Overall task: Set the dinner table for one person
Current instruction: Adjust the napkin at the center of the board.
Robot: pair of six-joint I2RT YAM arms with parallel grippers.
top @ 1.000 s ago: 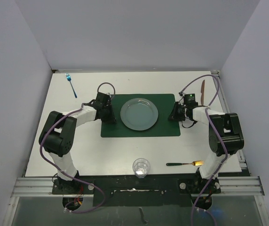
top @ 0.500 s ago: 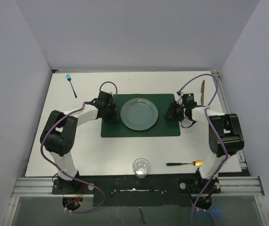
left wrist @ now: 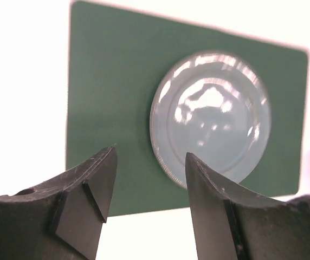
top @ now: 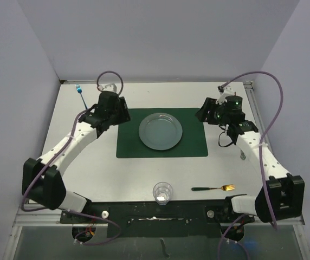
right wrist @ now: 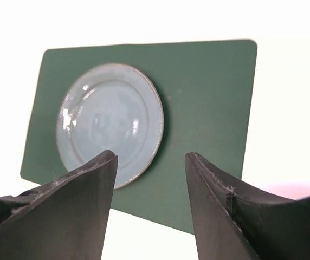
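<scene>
On the white dinner table (top: 90, 173) a dark green placemat (top: 190, 145) lies flat with a pale blue plate (top: 160, 130) at its centre. My left gripper (top: 124, 114) hovers above the mat's far left corner, open and empty. Raised over the mat's far right corner, my right gripper (top: 202, 111) is also open and empty. The left wrist view shows the left gripper (left wrist: 150, 154) with the plate (left wrist: 212, 119) and placemat (left wrist: 111, 81) far below. In the right wrist view the right gripper (right wrist: 150, 155) frames the plate (right wrist: 109, 122) and placemat (right wrist: 209, 97).
A clear glass (top: 163, 192) stands near the front edge. A fork (top: 214, 188) with a dark handle and gold head lies to its right. A blue spoon (top: 81, 92) lies at the far left, partly behind my left arm. Aluminium rails (top: 155, 211) run along the near edge.
Both grippers were low at the placemat's left and right edges with jaws nearly shut. They have opened, let go of the mat and risen up and back. The mat and plate stay put.
</scene>
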